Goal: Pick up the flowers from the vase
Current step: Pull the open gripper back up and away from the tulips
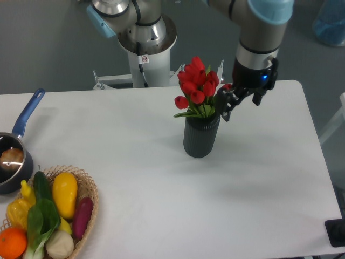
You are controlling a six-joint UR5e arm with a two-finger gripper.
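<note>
With the red tulips standing in the ribbed grey vase mid-table, the gripper, fingers spread and empty at their right, could catch only outer blooms or tip the vase.

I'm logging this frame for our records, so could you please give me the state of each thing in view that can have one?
flowers: upright in the vase, not lifted.
vase: standing upright on the table, holding the flowers.
gripper: open, beside the flowers on their right, gripping nothing.
saucepan: upright at the table's left edge, something inside it.
basket: full of vegetables and fruit.
</note>
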